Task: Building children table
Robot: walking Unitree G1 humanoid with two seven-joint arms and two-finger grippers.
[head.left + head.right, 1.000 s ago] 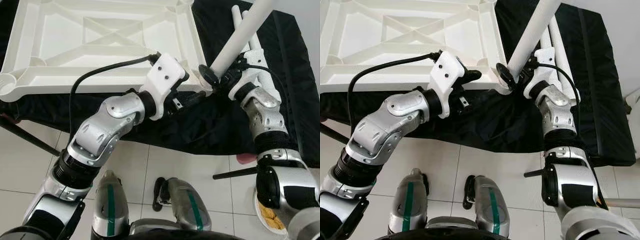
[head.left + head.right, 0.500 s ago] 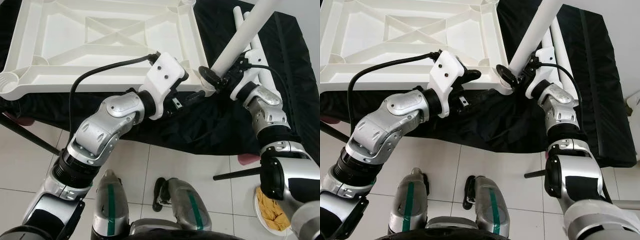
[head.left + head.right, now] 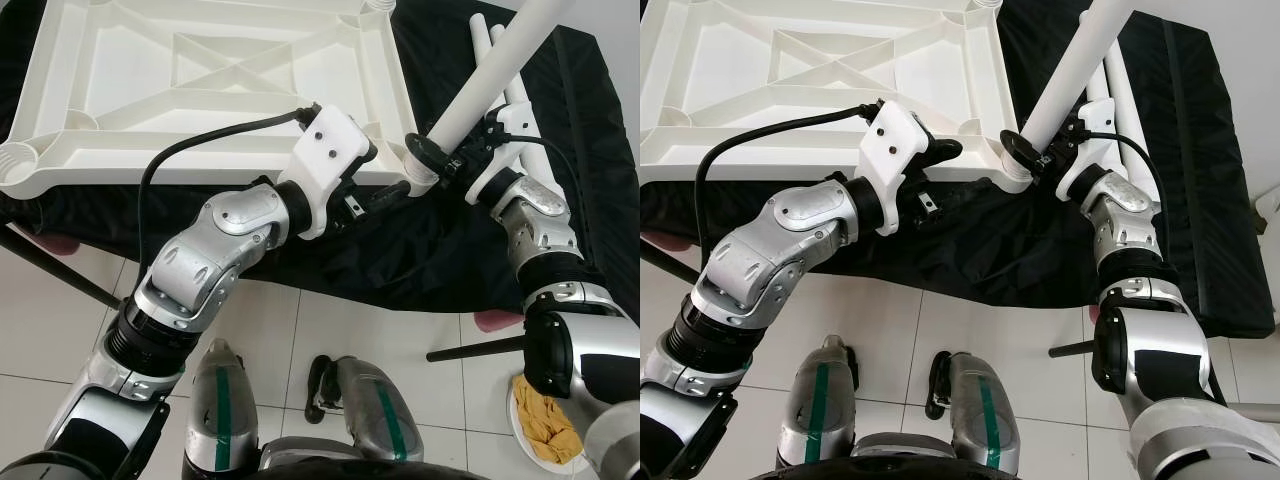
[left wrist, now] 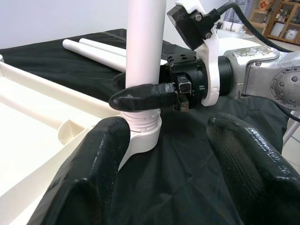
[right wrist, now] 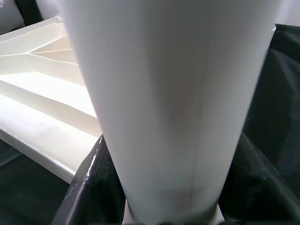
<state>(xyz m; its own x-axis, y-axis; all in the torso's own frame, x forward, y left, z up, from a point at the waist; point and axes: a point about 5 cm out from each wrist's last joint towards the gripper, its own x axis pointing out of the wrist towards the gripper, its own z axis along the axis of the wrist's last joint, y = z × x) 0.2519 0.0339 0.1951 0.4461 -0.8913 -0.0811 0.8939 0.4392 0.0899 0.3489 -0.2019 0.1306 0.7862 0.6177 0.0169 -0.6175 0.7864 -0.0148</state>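
Here the right gripper [image 4: 140, 96] is clamped around a white leg [image 3: 1070, 75], just above the leg's ribbed foot, and that foot sits in the corner socket [image 4: 140, 136] of the upturned white tabletop [image 3: 200, 90]. The leg stands nearly straight up from the socket. The left gripper [image 4: 168, 154] hovers just short of the same socket with its fingers spread wide and nothing between them, close to the tabletop's near edge.

The main risk, as I judge it, is a lean: pushing or twisting if the leg became tilted could jam the ribs crooked in the socket or pop the foot back out. The tabletop lies loose on a black cloth [image 3: 560, 120], so a sideways shove at the socket could slide it, since the left gripper is not holding it down. Two spare legs [image 4: 93, 49] lie on the cloth beyond the socket and could roll if the tabletop shifts.

How deep the foot sits in the socket is hard to tell; the right gripper's finger covers part of the joint. The top of the leg is cut off, and the right wrist view is too close to show more than the leg's blank side.
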